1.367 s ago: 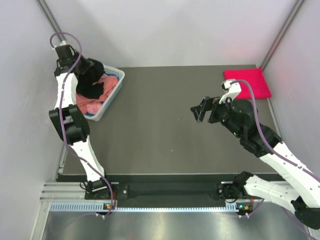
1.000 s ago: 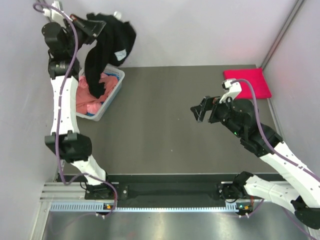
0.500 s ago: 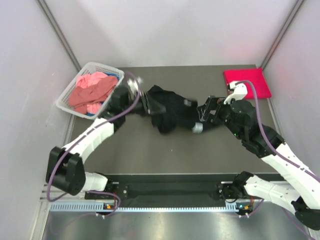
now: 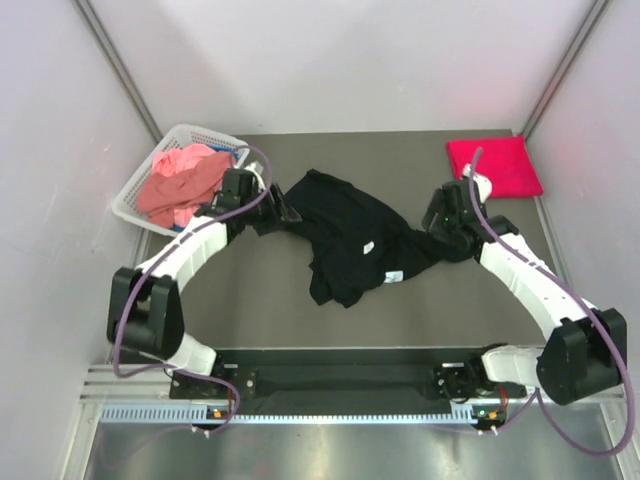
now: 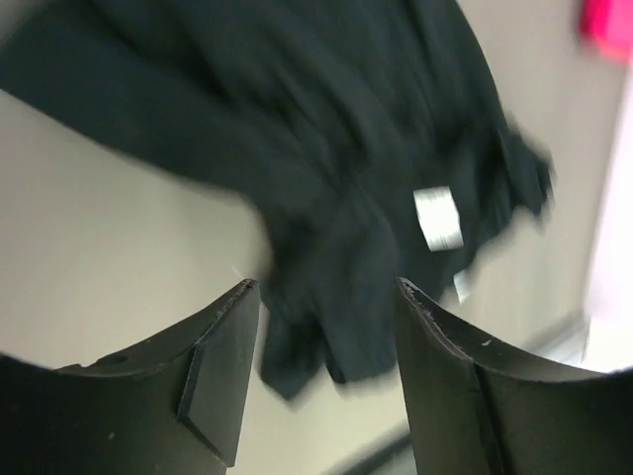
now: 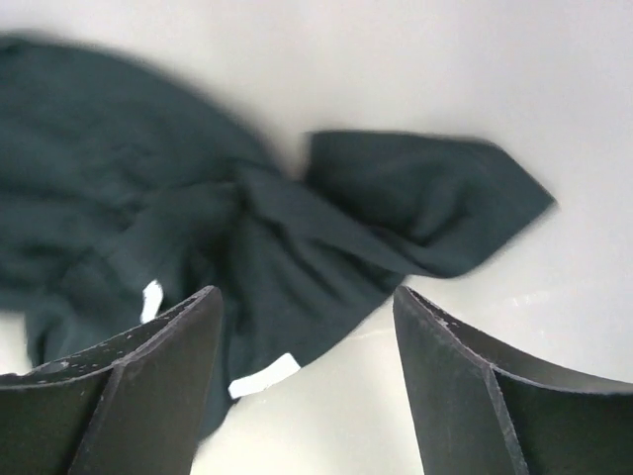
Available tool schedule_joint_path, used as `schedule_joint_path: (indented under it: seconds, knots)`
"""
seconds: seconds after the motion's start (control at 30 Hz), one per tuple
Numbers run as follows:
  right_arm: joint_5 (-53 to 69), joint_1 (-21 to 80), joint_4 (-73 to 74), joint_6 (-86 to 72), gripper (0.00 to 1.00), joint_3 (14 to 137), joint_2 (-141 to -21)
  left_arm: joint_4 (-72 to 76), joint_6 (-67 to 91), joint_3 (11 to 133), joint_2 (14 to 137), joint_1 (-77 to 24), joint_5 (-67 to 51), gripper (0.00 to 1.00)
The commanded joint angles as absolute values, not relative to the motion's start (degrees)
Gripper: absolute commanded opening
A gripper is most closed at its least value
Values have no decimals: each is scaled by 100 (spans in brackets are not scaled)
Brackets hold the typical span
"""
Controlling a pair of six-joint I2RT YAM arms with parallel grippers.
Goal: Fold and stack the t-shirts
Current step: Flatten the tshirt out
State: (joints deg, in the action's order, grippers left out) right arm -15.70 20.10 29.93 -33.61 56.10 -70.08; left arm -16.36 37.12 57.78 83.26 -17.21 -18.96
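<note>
Black t-shirt (image 4: 345, 235): spread crumpled mid-counter (image 4: 300, 320), two white tags showing. Left end effector (image 5: 326, 386) at its 10 o'clock edge, jaws apart, gripping nothing. Right end effector (image 6: 307, 386) over its 3 o'clock sleeve, jaws likewise apart and empty. One folded red t-shirt (image 4: 495, 165) in the 2 o'clock corner; several pink, dull red and blue t-shirts (image 4: 180, 185) heaped in one white basket (image 4: 128, 198) at 10 o'clock. Both arms bent at the elbows, reaching inward, low over the cloth.
</note>
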Motion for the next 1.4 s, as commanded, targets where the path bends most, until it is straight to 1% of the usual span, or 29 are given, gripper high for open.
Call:
schedule_joint_path:
  seconds: [0.0, 0.13, 0.3, 0.43, 0.5, 0.53, 0.57, 0.6, 0.63, 0.67, 0.7, 0.8, 0.87, 0.9, 0.93, 1.0, 1.03, 1.1, 1.13, 1.17, 1.2, 1.23, 1.27, 1.3, 1.33, 1.37]
  knots:
    - [-1459, 1531, 3216, -4460, 70, 5485, -7057, -1916, 3778, 6318, 8981, -1214, -1213, 61]
    - [-1740, 951, 3340, -5342, 71, 5169, -7119, -1592, 4078, 6460, 9640, -1029, -1230, 61]
    - [-1574, 519, 3033, -5871, 70, 4773, -7329, -406, 4674, 6214, 10272, -1055, -1449, 63]
    - [-1538, 230, 2725, -5994, 70, 4545, -7602, -430, 4685, 6574, 10845, -1142, -1617, 63]
    - [-1529, 124, 2506, -6012, 70, 4457, -7725, -361, 4676, 6618, 10933, -1160, -1626, 61]
    - [-1512, 53, 2435, -6012, 70, 4413, -7760, -299, 4658, 6601, 10951, -1160, -1626, 57]
    - [-1512, 44, 2330, -5994, 70, 4316, -7804, -264, 4641, 6592, 10942, -1160, -1617, 37]
    - [-1520, 44, 2181, -5985, 70, 4272, -7892, -298, 4606, 6635, 10916, -1160, -1521, 26]
    - [-1547, -226, 2136, -5977, 70, 4245, -7962, -595, 4579, 6671, 10881, -1160, -1434, 15]
    - [-1538, -272, 2075, -5933, 69, 4236, -8085, -737, 4527, 6714, 10811, -1151, -1363, 0]
    - [-1521, -325, 2048, -5907, 68, 4254, -8156, -947, 4378, 6767, 10602, -1151, -1188, 0]
    - [-1547, -448, 1804, -5810, 63, 4236, -8349, -1668, 4140, 6601, 9855, -1151, -793, 0]
    - [-1564, -475, 1653, -5705, 57, 4201, -8515, -2045, 4087, 6234, 9407, -1151, -476, 0]
    - [-1582, -483, 1609, -5661, 55, 4210, -8577, -2135, 4078, 6092, 8934, -1151, -431, 0]
    - [-1573, -492, 1460, -5617, 49, 4219, -8639, -2188, 4087, 5934, 8712, -1160, -474, 0]
    - [-1451, -483, 1232, -5441, 46, 4192, -8841, -2311, 4235, 5433, 8046, -1160, -475, 0]
    - [-1363, -492, 952, -5371, 40, 4175, -8911, -2338, 4289, 5292, 7851, -1160, -475, 0]
    - [-1205, -483, 809, -5186, 33, 4236, -9166, -2443, 4420, 4949, 7333, -1169, -431, 0]
    - [-1108, -483, 765, -5116, 21, 4323, -9263, -2426, 4430, 4861, 7200, -1178, -439, 0]
    - [-1038, -492, 739, -4924, 14, 4376, -9394, -2339, 4404, 4791, 7085, -1169, -579, 0]
    - [-950, -492, 764, -4800, 7, 4438, -9422, -2007, 4282, 4729, 6997, -1169, -641, 6]
    - [-923, -492, 808, -4694, 0, 4543, -9413, -1821, 4228, 4755, 7040, -1169, -737, 33]
    - [-923, -492, 861, -4467, 0, 4579, -9274, -1637, 4141, 4946, 7127, -1160, -947, 44]
    - [-905, -483, 879, -4343, 0, 4588, -9168, -1478, 3853, 5131, 7476, -1160, -949, 48]
    - [-836, -483, 905, -4124, 0, 4605, -9010, -1433, 3797, 5385, 7732, -1169, -949, 55]
    - [-791, -483, 957, -4009, 0, 4623, -8678, -1433, 3701, 6023, 8004, -1152, -1010, 55]
